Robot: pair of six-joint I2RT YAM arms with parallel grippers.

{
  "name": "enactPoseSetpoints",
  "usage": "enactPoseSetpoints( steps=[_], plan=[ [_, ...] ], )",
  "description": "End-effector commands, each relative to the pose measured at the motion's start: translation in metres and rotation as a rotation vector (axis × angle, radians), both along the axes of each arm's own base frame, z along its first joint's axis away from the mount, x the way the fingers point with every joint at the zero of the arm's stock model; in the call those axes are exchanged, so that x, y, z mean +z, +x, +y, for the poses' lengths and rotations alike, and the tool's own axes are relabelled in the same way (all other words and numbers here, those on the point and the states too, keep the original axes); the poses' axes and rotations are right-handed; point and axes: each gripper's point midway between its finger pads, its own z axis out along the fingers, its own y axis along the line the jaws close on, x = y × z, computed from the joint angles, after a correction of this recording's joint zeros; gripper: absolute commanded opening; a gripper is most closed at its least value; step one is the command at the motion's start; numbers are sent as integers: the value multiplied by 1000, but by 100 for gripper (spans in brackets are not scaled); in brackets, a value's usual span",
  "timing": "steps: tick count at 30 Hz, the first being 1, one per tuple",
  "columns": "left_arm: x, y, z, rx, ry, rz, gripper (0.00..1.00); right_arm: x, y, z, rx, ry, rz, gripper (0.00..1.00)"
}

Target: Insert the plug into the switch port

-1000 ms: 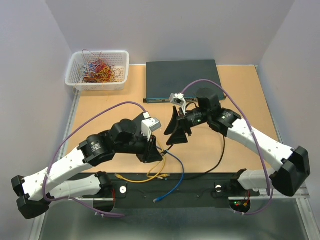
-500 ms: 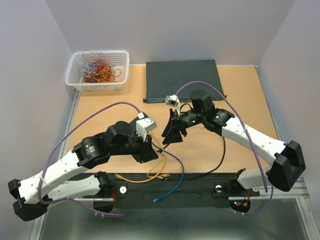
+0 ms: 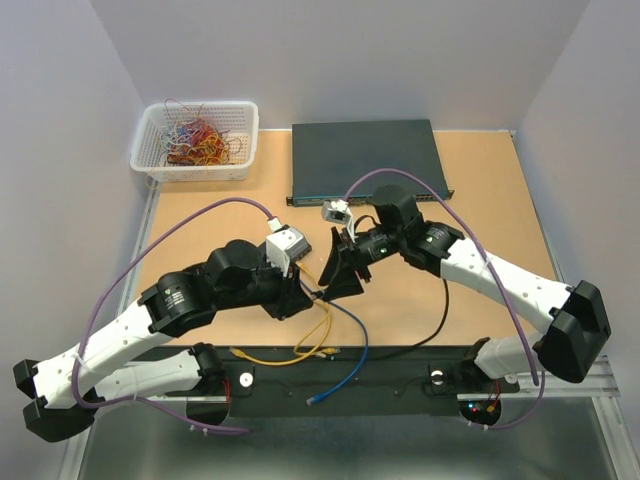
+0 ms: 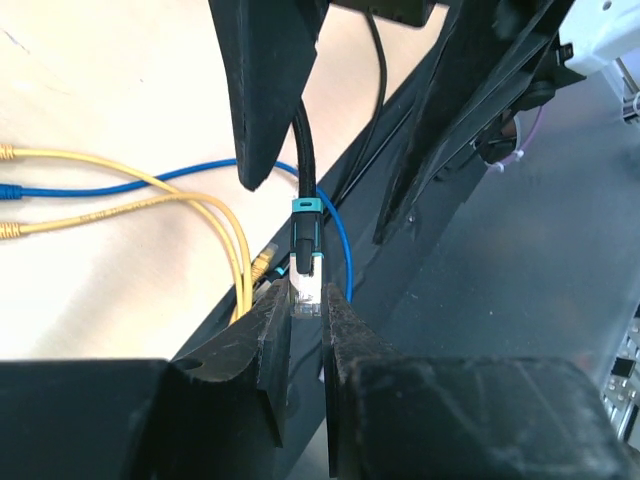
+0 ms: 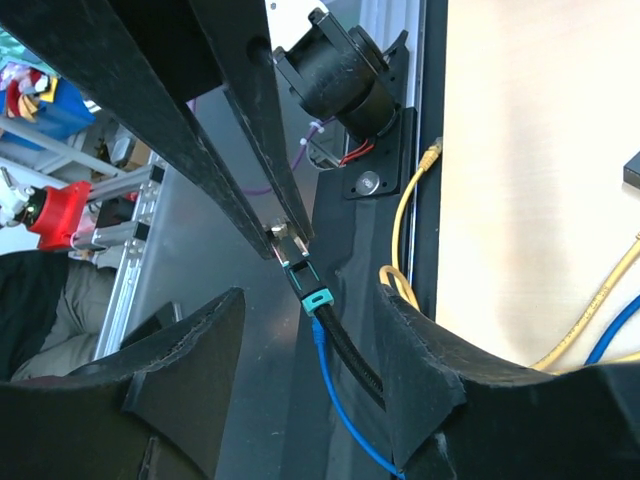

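Observation:
The plug [image 4: 306, 290], clear with a teal boot on a black cable [image 4: 305, 150], is pinched at its tip by my left gripper [image 4: 305, 300], which is shut on it above the table's near edge [image 3: 310, 292]. My right gripper [image 5: 310, 295] faces it from the other side. Its jaws stand open with one finger on either side of the black cable just behind the teal boot [image 5: 316, 298], touching neither. In the top view the right gripper [image 3: 340, 270] sits close against the left one. No switch port shows in any view.
A large dark grey-blue rack switch [image 3: 365, 155] lies at the back. A white basket [image 3: 195, 140] of coloured wires stands back left. Yellow cables [image 3: 300, 345] and a blue cable [image 3: 350, 350] trail over the near edge below both grippers.
My right arm has swung left and nearer until its fingers straddle the cable, and its jaws have narrowed. The left gripper has kept hold of the plug and shifted slightly.

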Motion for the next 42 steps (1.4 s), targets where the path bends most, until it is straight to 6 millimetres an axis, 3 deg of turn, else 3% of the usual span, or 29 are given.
enactPoseSetpoints(
  steps=[1, 6, 11, 17, 21, 29, 31, 32, 33, 39, 42],
  plan=[
    [45, 13, -4, 30, -102, -121, 0, 19, -8, 5, 31, 52, -46, 58],
    [50, 15, -4, 37, -118, -138, 0, 15, -8, 11, 24, 38, -48, 49],
    [43, 18, -4, 48, -104, -135, 0, 19, -9, 14, 25, 47, -57, 38],
    [41, 21, -2, 68, -99, -146, 0, 20, -14, 15, 51, 56, -54, 13],
    [39, 27, 0, 99, -92, -158, 0, 19, -21, 12, 82, 66, -51, 2],
    [29, 51, 5, 233, -41, -175, 0, 24, -35, 7, 112, 106, -55, 0],
    [24, 57, 4, 258, -27, -174, 12, 25, -35, 6, 101, 116, -58, 0],
    [21, 60, 3, 270, -18, -173, 27, 26, -34, 7, 84, 119, -65, 0],
    [21, 59, 3, 269, -18, -173, 34, 25, -32, 7, 72, 119, -70, 0],
    [19, 67, 5, 311, -5, -181, 55, 16, -7, 14, -95, 70, -81, 0],
    [17, 71, 7, 339, 3, -183, 60, 7, 11, 19, -202, 31, -83, 0]
  ],
)
